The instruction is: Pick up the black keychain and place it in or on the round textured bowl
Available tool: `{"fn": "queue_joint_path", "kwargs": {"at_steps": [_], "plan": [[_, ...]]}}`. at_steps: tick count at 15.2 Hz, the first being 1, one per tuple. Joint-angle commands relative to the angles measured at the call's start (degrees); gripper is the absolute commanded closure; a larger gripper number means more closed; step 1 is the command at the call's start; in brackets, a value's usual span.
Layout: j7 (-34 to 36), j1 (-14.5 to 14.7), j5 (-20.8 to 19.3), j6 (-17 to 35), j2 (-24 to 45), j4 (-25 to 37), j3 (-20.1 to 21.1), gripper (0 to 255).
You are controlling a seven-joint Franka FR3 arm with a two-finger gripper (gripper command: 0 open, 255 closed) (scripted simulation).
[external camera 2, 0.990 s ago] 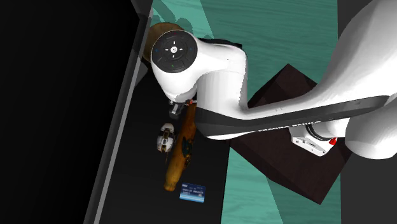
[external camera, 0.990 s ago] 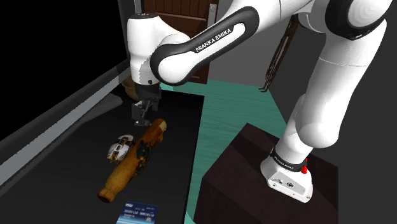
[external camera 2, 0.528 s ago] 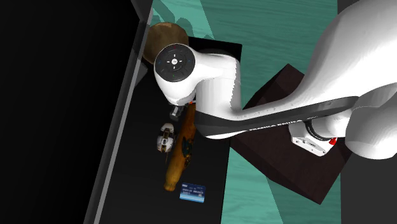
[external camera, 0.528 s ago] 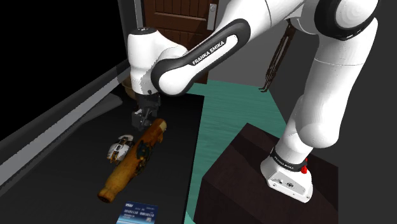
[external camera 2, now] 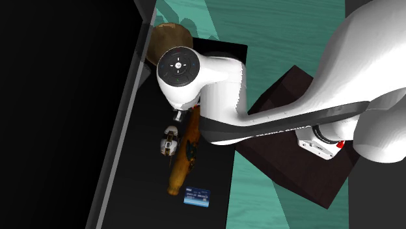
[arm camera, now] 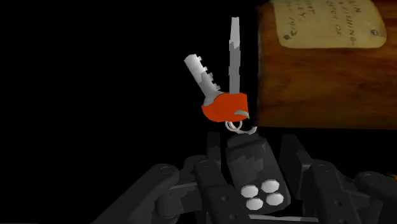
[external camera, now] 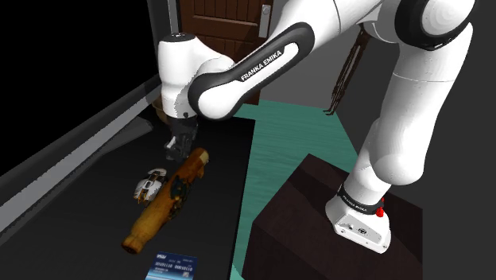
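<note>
STATE: claw (external camera: pixel 174 145) open around black keychain (arm camera: pixel 252 168), keys lying on bench (external camera: pixel 218 183) | CHANGE: within 1 s wrist shifted, uncovering more of brown bowl (external camera 2: pixel 162 38) | MEANING: pick not done yet; grasp, lift and short carry to nearby bowl remain.

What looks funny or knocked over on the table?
The long brown bottle-shaped thing lies flat on its side on the black table instead of standing, right beside the gripper, which has its open fingers around the black keychain. Nothing looks spilled or broken. The blue card sits close to the table's edge.
</note>
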Motion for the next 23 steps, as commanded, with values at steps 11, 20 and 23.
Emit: {"fn": "queue_joint_path", "kwargs": {"at_steps": [11,20,23], "plan": [[-0.68,-0.47,0.57,-2.17,-0.98,0.65,-0.17,255],[-2.38,-0.77,2.71,-8.47,-4.20,4.11,0.15,255],[-2.84,-0.84,3.26,-10.62,-5.06,5.49,0.19,255]]}}
